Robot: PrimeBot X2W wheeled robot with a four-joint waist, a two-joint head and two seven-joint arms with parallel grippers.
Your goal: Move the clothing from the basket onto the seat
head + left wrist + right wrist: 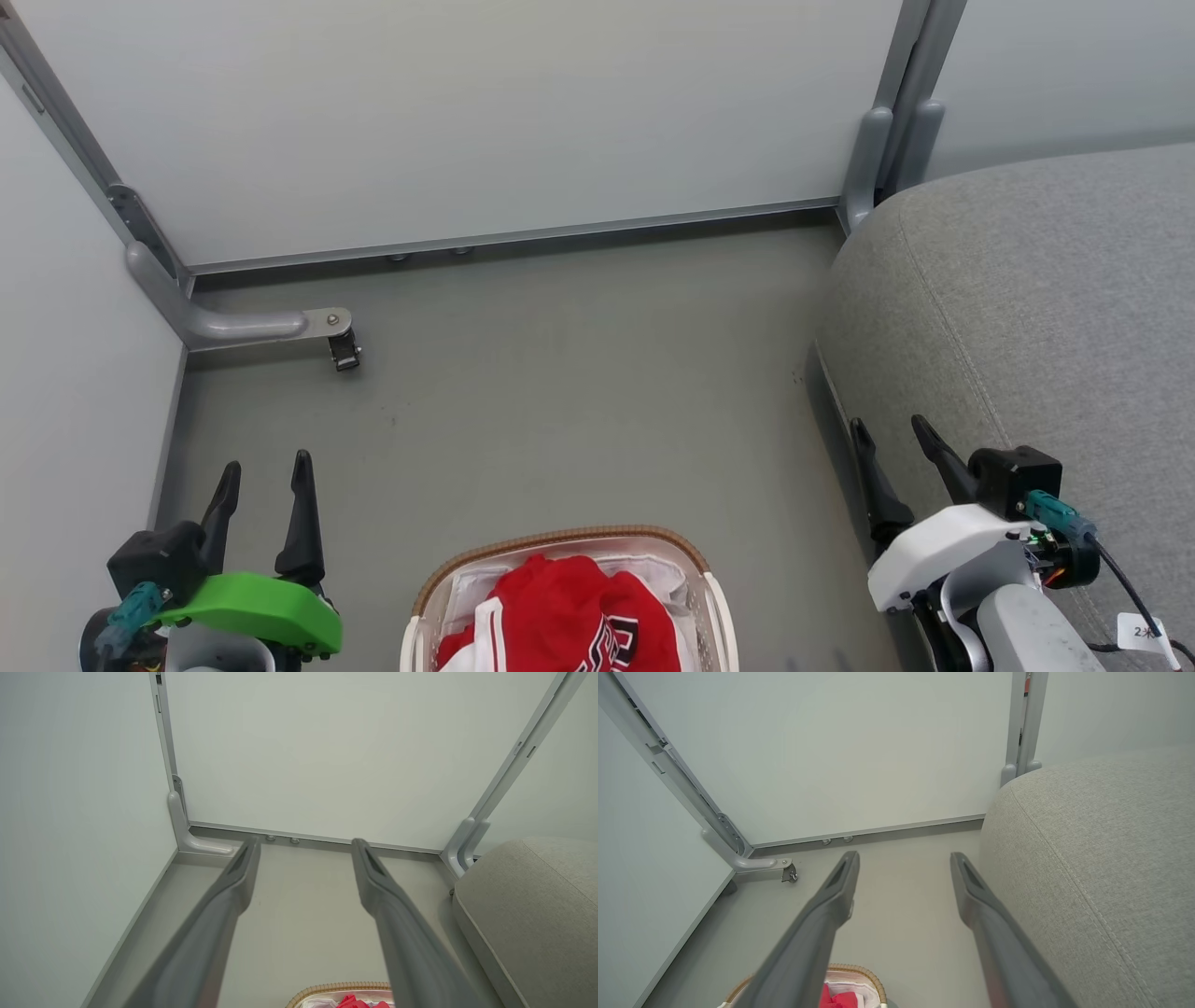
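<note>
Both my grippers are spread wide, nothing in either of them. My left gripper [266, 460] hangs at the lower left over the grey floor [560, 373], fingers pointing toward the pale wall panel [467, 112]. My right gripper [888, 423] is at the lower right, just beside the front edge of the seat [1046, 308]; can't tell if it's touching. The clothing [569, 607], a red jersey with white trim and dark lettering, sits bunched up in the basket [560, 539], with the white liner [653, 567] peeking out around it. The basket stands on the floor between my two arms, and the big grey seat is off to its right.
</note>
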